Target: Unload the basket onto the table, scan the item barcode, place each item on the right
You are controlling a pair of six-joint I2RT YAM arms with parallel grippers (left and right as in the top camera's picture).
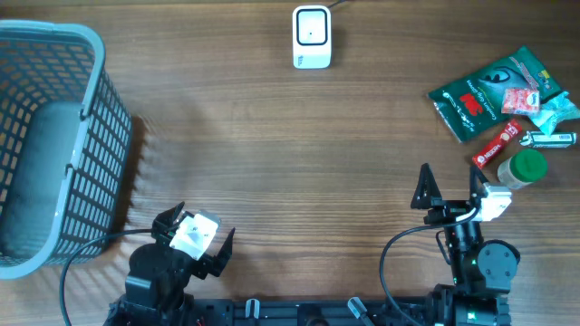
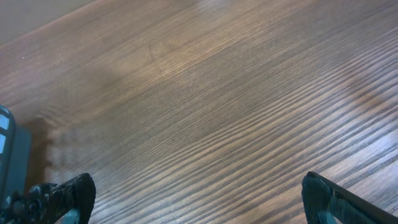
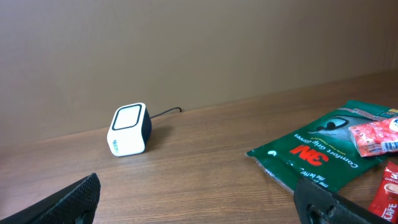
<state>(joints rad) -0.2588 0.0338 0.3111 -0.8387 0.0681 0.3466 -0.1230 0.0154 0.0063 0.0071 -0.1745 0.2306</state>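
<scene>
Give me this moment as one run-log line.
left gripper open, empty | right gripper open, empty | scanner untouched | 3M pack on table

It looks like a mock shop checkout: a wooden table (image 1: 272, 163) has a barcode scanner (image 1: 311, 36) at its far edge, a grey shopping basket (image 1: 54, 145) at its left edge and packaged goods (image 1: 480, 95) at its right edge.

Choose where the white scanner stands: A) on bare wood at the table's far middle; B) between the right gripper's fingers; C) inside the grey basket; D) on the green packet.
A: the scanner stands alone on the table, touching no other item.
</scene>
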